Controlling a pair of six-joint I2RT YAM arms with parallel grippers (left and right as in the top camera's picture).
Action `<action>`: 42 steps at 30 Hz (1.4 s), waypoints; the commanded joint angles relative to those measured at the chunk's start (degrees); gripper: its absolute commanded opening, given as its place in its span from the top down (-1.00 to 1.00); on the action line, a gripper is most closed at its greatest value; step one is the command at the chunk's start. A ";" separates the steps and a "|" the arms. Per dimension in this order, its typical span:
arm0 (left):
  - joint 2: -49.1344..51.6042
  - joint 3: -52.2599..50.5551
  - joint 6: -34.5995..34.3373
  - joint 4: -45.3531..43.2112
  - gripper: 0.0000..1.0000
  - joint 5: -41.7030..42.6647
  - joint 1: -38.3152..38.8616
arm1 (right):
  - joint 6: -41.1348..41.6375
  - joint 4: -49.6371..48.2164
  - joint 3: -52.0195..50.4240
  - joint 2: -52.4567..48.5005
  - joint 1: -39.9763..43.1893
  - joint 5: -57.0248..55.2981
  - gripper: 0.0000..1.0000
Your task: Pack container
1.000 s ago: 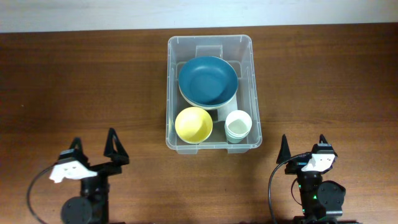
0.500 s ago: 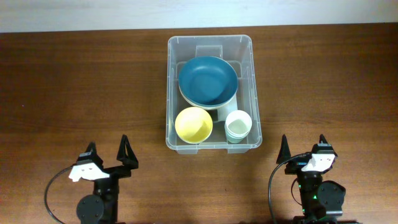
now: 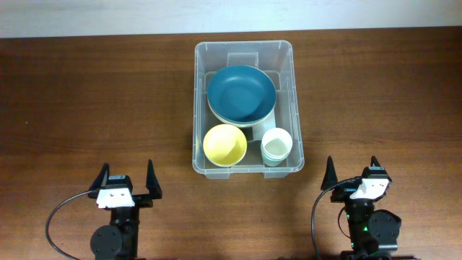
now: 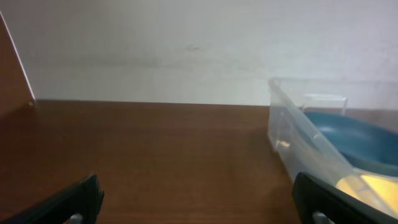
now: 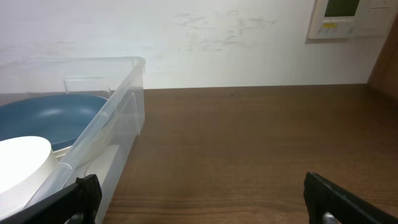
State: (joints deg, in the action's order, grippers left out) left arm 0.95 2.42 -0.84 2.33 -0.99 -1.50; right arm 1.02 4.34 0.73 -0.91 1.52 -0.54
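Observation:
The clear plastic container (image 3: 244,50) stands at the table's middle back. Inside it lie a blue bowl (image 3: 241,94) stacked on a pale one, a yellow bowl (image 3: 224,144) and white cups (image 3: 276,145). My left gripper (image 3: 127,175) is open and empty near the front edge, left of the container; its view shows the container wall (image 4: 298,134) on the right. My right gripper (image 3: 351,170) is open and empty at the front right; its view shows the container wall (image 5: 115,115), the blue bowl (image 5: 50,118) and a white cup (image 5: 22,165) on the left.
Brown wooden table (image 3: 86,94) all around the container. A white wall (image 5: 205,43) runs behind the table, with a white control panel (image 5: 339,18) on it at the right.
My left arm has swung right and turned to face straight back, ending near the front edge. The right arm and the container's contents have not moved.

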 commanded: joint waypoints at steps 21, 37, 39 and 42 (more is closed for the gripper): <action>-0.28 -0.55 5.66 5.11 -0.99 0.83 0.26 | -0.39 0.26 -0.42 0.52 0.39 -0.11 -0.98; -0.28 -0.55 5.66 5.11 -0.99 0.83 0.28 | -0.39 0.26 -0.42 0.52 0.39 -0.11 -0.98; -0.28 -0.55 5.66 5.11 -0.99 0.83 0.26 | -0.39 0.26 -0.42 0.52 0.39 -0.11 -0.97; -0.28 -0.55 5.66 5.11 -0.99 0.83 0.28 | -0.39 0.26 -0.42 0.52 0.39 -0.11 -0.98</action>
State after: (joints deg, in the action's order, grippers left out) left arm 0.91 2.24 3.70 7.49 -0.80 -1.50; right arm 1.02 4.34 0.73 -0.91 1.52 -0.54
